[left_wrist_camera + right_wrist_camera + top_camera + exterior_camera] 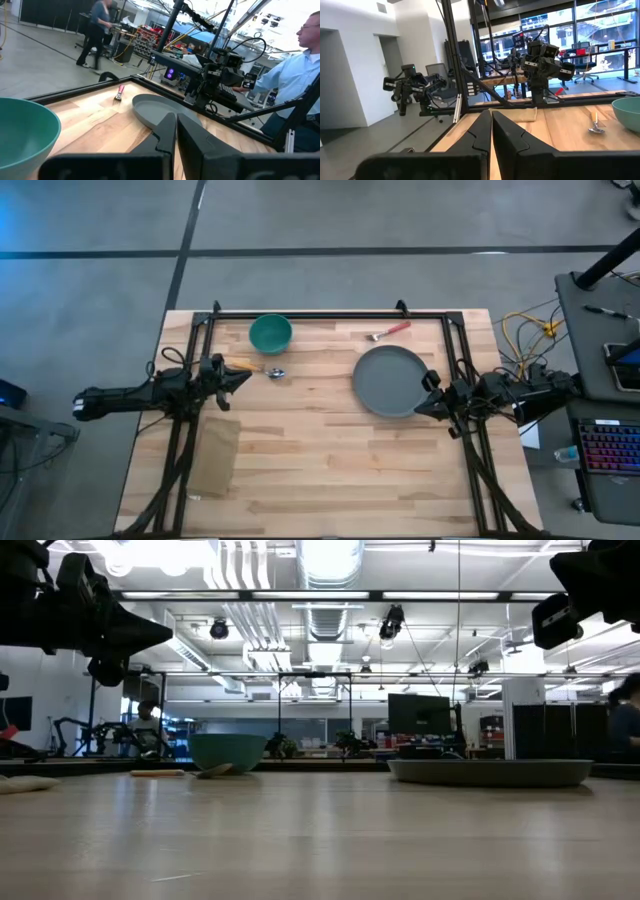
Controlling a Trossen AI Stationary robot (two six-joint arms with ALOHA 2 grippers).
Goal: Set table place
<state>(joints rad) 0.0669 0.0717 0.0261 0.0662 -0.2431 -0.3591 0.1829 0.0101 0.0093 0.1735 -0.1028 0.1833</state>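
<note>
High view: teal bowl (270, 333), spoon (262, 369), grey plate (391, 380) between 2 arms, both fingers pressed together.

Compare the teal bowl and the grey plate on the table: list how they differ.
The teal bowl is deep with tall sides; the grey plate is shallow and flat. The bowl is smaller across than the plate. The bowl sits near the table's far edge on the left arm's side; the plate lies nearer the right hand. Both are round, upright and empty.

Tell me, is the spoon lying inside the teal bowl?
No, the spoon lies on the table just in front of the teal bowl, outside it.
</note>
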